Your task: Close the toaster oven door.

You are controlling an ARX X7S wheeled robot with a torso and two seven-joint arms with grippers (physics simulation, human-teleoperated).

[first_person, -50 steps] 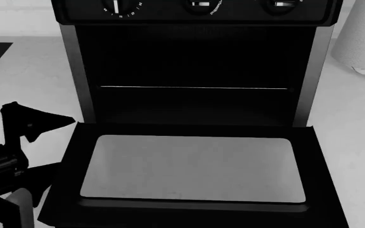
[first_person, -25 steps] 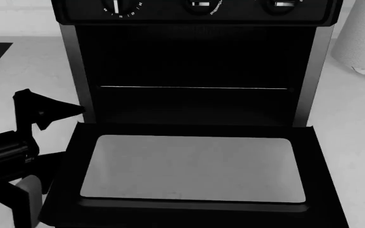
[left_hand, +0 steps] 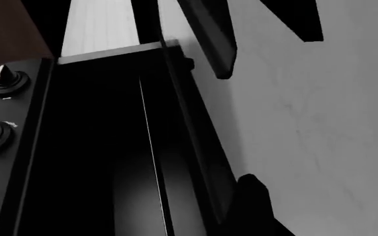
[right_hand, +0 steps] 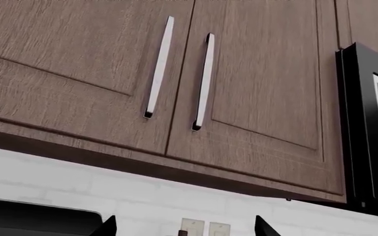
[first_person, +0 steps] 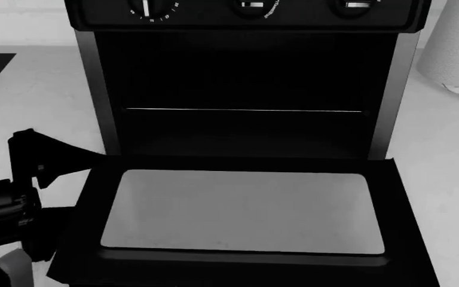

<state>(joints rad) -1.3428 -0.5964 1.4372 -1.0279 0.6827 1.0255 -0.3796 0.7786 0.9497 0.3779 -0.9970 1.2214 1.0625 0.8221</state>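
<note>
- My left gripper [first_person: 50,182] hangs low beside the toaster oven [first_person: 245,78], its dark fingers spread wide apart and holding nothing.
- The toaster oven door [first_person: 241,212] lies fully dropped open, flat and level, just to the inner side of that gripper. One finger reaches toward the door's hinge corner; I cannot tell whether it touches.
- The oven's dark open cavity, with a thin rack line across it, stands beyond the gripper and to its inner side.
- My right gripper [right_hand: 182,227] shows only as two parted finger tips, empty, aimed up at wooden wall cabinets [right_hand: 175,73], well away from the door.
- Risk, as I judge it: lifting from so near the hinge gives poor leverage, so the finger could slide off the edge and the door fall back.
- A finger might also wedge between door and oven frame as the door swings shut.
</note>
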